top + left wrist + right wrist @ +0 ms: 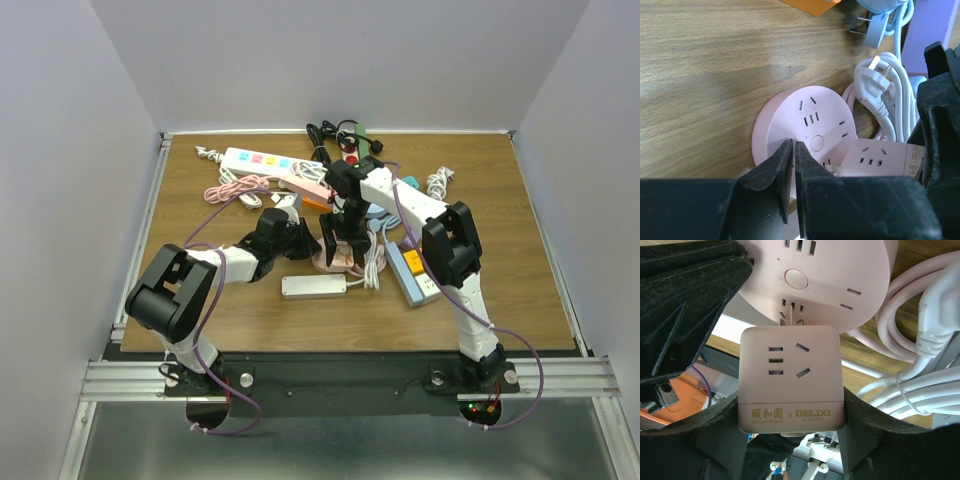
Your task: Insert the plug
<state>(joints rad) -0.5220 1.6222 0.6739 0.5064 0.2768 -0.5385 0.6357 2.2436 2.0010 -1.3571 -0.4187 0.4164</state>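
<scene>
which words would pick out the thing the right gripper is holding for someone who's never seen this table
Near the middle of the wooden table lies a round pink socket hub beside a coil of white cable. At the hub's edge, the right gripper clamps a pink adapter cube: square where the hub is round, with gold lettering along one edge.

Pretty cluttered wooden counter tbh. At the back there's a long white power strip with coloured sockets. A tangle of black cables sits just right of it, and a loose pink cord lies in front. A small white strip is near the front, with a blue strip with a yellow patch off to its right. There's also a white three-pin plug lying on its bundled cord.
</scene>
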